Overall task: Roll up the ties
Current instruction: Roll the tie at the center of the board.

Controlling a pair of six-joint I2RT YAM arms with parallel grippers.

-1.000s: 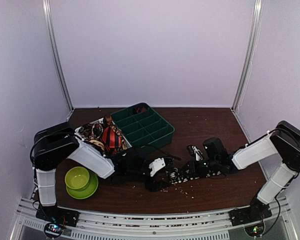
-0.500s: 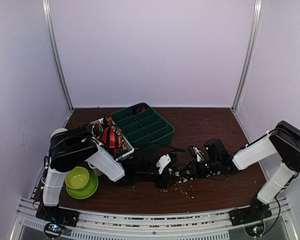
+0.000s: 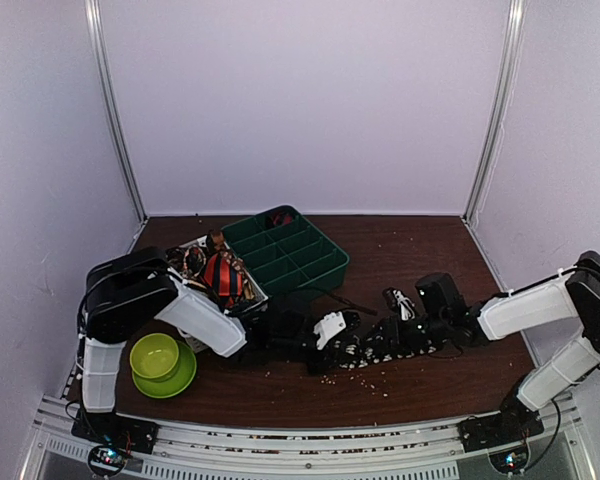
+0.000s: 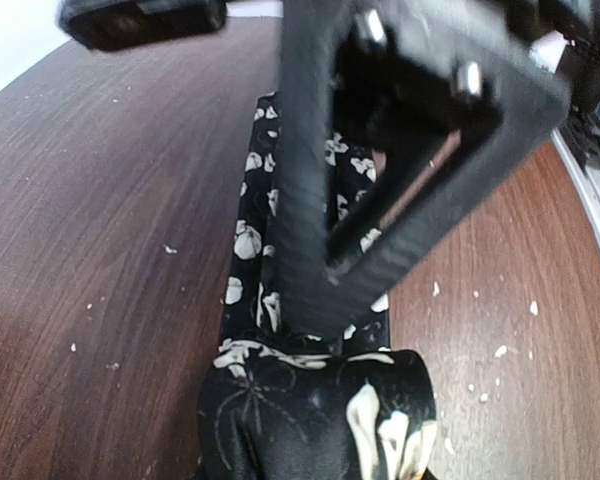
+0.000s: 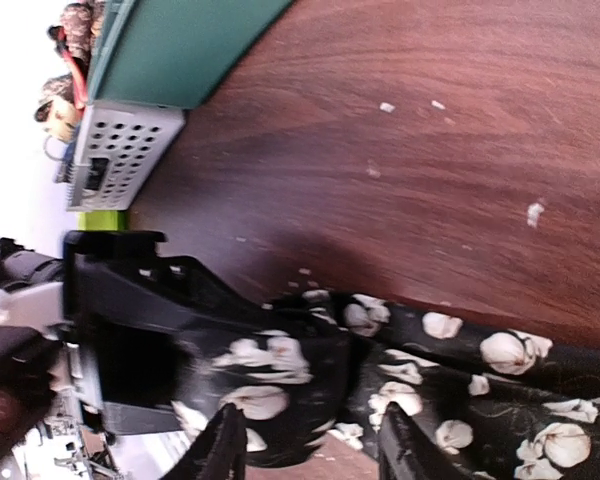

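Note:
A black tie with cream flower spots [image 3: 368, 352] lies flat across the table's front middle. Its left end is wound into a roll [image 4: 320, 420]. My left gripper [image 3: 325, 338] is shut on that roll, and the fabric hides its fingers in the left wrist view. The roll [image 5: 270, 390] and the left gripper [image 5: 130, 320] also show in the right wrist view. My right gripper [image 3: 392, 335] is open; one finger is over the roll, the other over the flat tie [image 5: 460, 400] right beside it. One right finger [image 4: 305, 200] stands on the tie.
A white perforated basket [image 3: 248, 300] behind the left arm holds a red-and-black striped tie [image 3: 222, 278] and brown patterned ones [image 3: 188, 262]. A green divided tray [image 3: 325, 275] stands behind it. A green bowl [image 3: 156, 355] sits front left. Pale crumbs dot the wood.
My left gripper has moved right along the tie with the roll, closer to the right gripper. The right arm has drawn back slightly to the right.

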